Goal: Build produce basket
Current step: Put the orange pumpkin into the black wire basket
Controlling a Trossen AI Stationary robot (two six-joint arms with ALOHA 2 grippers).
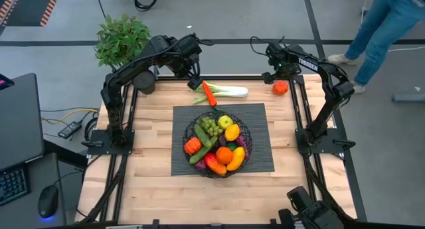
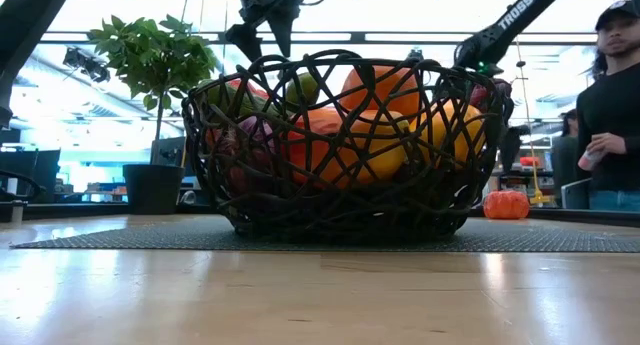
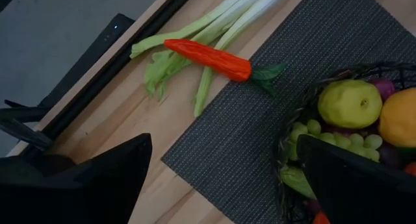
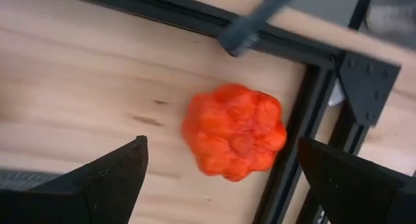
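"TROSSEN" lettering on right arm [image 1: 312,60]; right gripper [image 1: 273,75] wide above pumpkin [image 1: 280,88]; left gripper [image 1: 196,81] wide above carrot [image 1: 209,93].

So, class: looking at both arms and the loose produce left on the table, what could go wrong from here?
1. The orange pumpkin lies right beside the table's black frame rail; the open right hand could hit the rail or nudge the pumpkin off.
2. The carrot lies across the leek; the open left hand might shift both.
3. The basket already looks heaped, so added pieces may roll out.
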